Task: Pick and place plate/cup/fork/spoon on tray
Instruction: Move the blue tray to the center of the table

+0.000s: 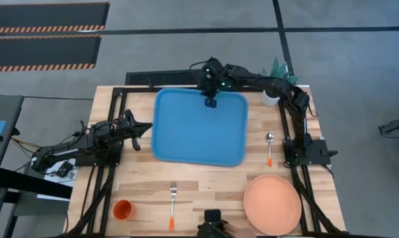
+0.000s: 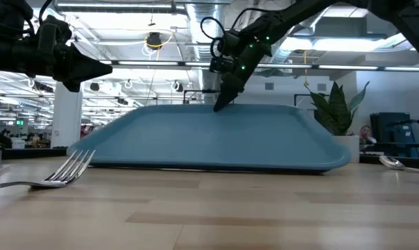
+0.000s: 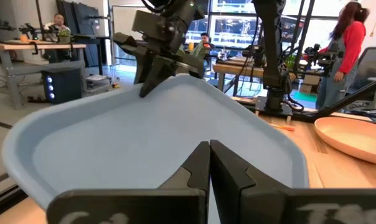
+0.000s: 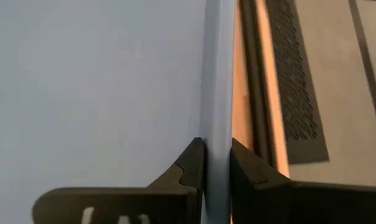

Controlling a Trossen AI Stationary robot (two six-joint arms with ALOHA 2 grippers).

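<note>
Still bare: blue tray [image 1: 199, 129], rim-pinched.

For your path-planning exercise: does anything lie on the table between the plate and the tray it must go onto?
Nothing visible does. The plate sits near the tray, with bare wood between them. The spoon lies beside the tray, off the direct line. The right end effector grips the tray's far rim.

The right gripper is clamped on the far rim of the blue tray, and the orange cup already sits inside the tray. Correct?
Not quite. The right gripper is indeed shut on the tray at its far rim, but the cup is not inside it: the high view shows it on the bare table near the front left corner, apart from the tray.
</note>
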